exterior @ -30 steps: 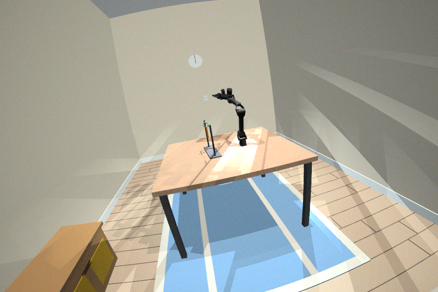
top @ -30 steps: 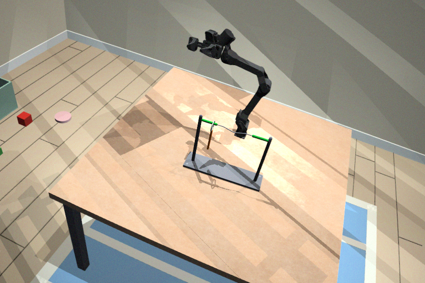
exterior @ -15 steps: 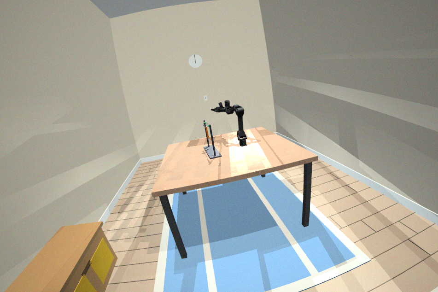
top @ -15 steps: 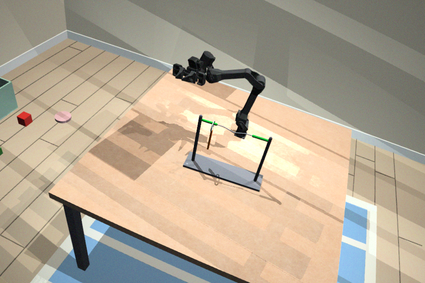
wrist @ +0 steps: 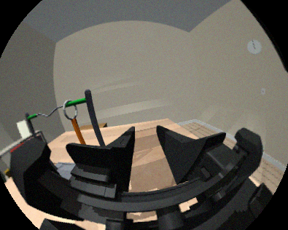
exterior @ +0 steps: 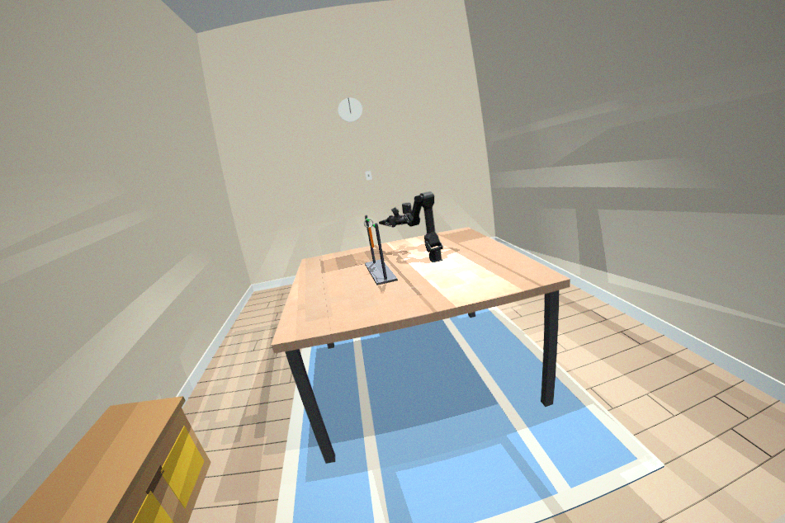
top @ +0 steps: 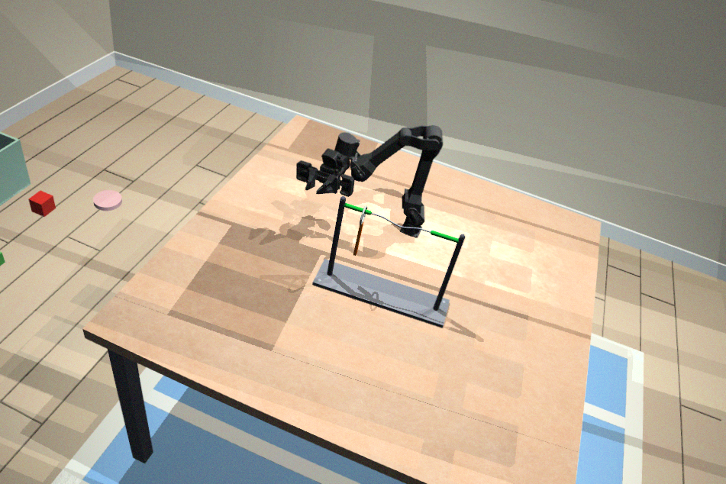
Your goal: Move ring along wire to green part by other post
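A: Item one: ring, pale metal. State its place.
B: Ring point(top: 363, 214) point(exterior: 368, 223) point(wrist: 70, 110), one, hung on the near-post green sleeve point(top: 356, 208) point(wrist: 76, 102), a little above the centre of the top frame; left of centre in the wrist view.
A: Its fittings?
B: Handle point(top: 358, 237) point(exterior: 371, 237) point(wrist: 78, 131), orange, one, pointing down from the ring. Wire point(top: 390, 221) point(wrist: 55, 109), grey, thin, running right from there in the top frame. Whether the ring hangs wholly clear of the grey is hard to judge at this size.
A: Supports?
B: Posts, dark, two: starting post point(top: 336, 237) point(wrist: 94, 118), left of the ring in the top frame; far post point(top: 449, 272) point(exterior: 380, 252), lower right of it, with the destination sleeve point(top: 446, 235) point(wrist: 32, 116), green, unoccupied. Base plate point(top: 386, 292) point(exterior: 390, 278), grey, on the counter point(top: 375, 388) point(exterior: 343, 311).
A: The gripper?
B: Gripper point(top: 317, 189) point(exterior: 380, 222) point(wrist: 146, 129), black, one, upper middle of the top frame; fingers partly apart, nothing between them, off the handle.
A: Work completed?
B: By my reading, approach only.
A: Outstanding?
B: Grasp of handle, one; passage along the wire without touching grey, one; hanging at the destination sleeve, release and withdrawal, one each.
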`<state>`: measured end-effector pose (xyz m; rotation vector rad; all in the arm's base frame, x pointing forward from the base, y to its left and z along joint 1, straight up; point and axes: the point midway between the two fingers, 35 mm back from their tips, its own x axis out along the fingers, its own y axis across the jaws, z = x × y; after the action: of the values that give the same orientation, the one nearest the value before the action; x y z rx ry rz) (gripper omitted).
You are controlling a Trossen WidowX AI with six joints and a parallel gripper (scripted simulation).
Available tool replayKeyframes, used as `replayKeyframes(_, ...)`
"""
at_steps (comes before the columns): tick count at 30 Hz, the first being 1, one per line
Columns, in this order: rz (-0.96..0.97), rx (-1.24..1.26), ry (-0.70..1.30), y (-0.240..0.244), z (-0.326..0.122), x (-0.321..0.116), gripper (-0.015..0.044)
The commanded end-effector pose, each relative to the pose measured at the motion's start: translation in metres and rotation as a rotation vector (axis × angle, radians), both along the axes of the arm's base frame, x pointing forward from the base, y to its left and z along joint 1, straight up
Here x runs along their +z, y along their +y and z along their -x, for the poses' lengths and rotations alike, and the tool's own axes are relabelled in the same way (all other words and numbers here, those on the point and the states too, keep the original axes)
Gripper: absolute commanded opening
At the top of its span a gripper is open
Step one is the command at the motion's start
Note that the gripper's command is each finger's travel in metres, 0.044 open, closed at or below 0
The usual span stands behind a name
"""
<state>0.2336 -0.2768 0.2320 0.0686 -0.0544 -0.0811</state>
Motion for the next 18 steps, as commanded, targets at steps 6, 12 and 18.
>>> replayKeyframes(6, 0.012, 0.098, 0.046, 0.059, -0.002, -0.073, 0.016)
replayKeyframes(12, 0.02, 0.163, 0.072, 0.108, 0.005, -0.11, 0.016)
replayKeyframes(18, 0.028, 0.229, 0.094, 0.16, 0.015, -0.133, 0.016)
